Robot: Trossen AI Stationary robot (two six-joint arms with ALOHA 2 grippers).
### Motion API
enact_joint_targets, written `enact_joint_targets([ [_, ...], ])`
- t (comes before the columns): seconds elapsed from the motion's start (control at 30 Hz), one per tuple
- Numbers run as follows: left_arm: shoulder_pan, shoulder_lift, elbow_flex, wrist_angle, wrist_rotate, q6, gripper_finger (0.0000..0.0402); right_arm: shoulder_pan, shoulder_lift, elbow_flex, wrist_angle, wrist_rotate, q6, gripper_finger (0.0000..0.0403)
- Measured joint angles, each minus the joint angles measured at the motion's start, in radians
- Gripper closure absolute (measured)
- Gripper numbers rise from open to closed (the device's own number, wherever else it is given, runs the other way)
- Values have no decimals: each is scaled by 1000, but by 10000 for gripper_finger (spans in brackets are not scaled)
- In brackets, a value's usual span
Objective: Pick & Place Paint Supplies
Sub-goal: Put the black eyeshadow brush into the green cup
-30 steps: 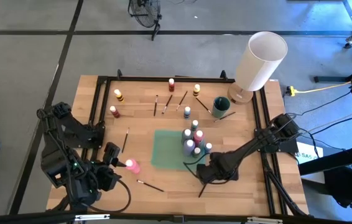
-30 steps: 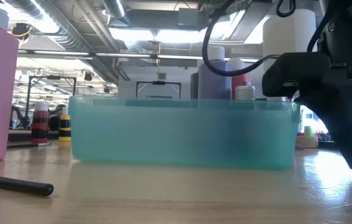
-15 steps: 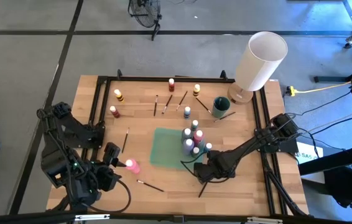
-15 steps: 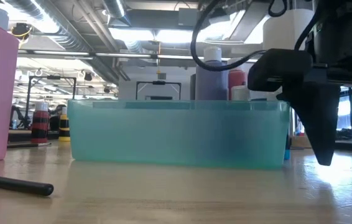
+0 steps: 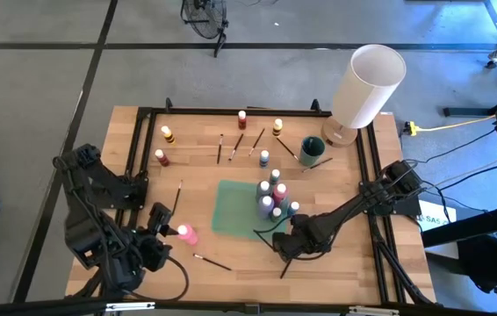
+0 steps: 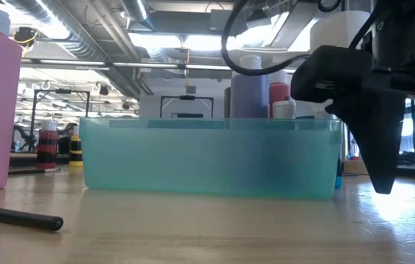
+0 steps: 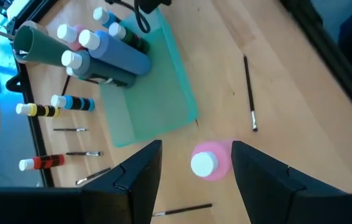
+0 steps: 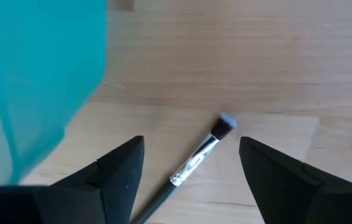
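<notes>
- A thin dark-handled brush [image 8: 196,160] lies flat on the bare wood just beside the near right corner of the teal tray [image 5: 231,211]; the right wrist view shows its metal ferrule and dark bristle tip between that arm's 2 fingers.
- The brush looks very light and stiff, and likely to roll or skid if nudged. The best hold is probably across the handle just behind the ferrule, fingers coming straight down on either side.
- The right gripper [image 5: 288,248] hangs over this brush with its fingers spread apart and nothing between them.
- A pink bottle [image 7: 209,162] stands upright on the wood near the left front of the table, apart from the tray. It looks like light, smooth plastic, rigid enough to squeeze around the body below the white cap.
- The left gripper [image 5: 162,239] is just beside that bottle, fingers apart and empty.
- Several bottles already stand clustered at the tray's right end [image 5: 272,200].
- More bottles [image 5: 165,146] and brushes [image 5: 236,144] are scattered along the far side of the table, near a dark green cup [image 5: 311,149] and a large white cylinder [image 5: 367,85].
</notes>
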Motion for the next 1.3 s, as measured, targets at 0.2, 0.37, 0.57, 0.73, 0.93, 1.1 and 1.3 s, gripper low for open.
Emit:
enact_joint_targets([
  [0.2,0,-11,-18,0,-7,17,212,1,0,0,-10,-23,1,135],
  [0.37,0,-22,-18,0,-12,4,212,18,-1,0,-15,-34,45,134],
  [0.57,0,-32,-18,0,-13,-10,212,40,-1,1,-47,-34,104,135],
  [0.73,0,-32,-18,0,-13,-23,212,51,-1,1,-66,-25,142,135],
  [0.93,0,-32,-19,0,-14,-25,212,51,-1,1,-91,-19,160,135],
  [1.1,0,-32,-18,0,-14,-25,212,53,14,1,-93,-18,160,135],
  [1.3,0,-32,-18,0,-14,-25,212,59,39,5,-85,-37,163,135],
])
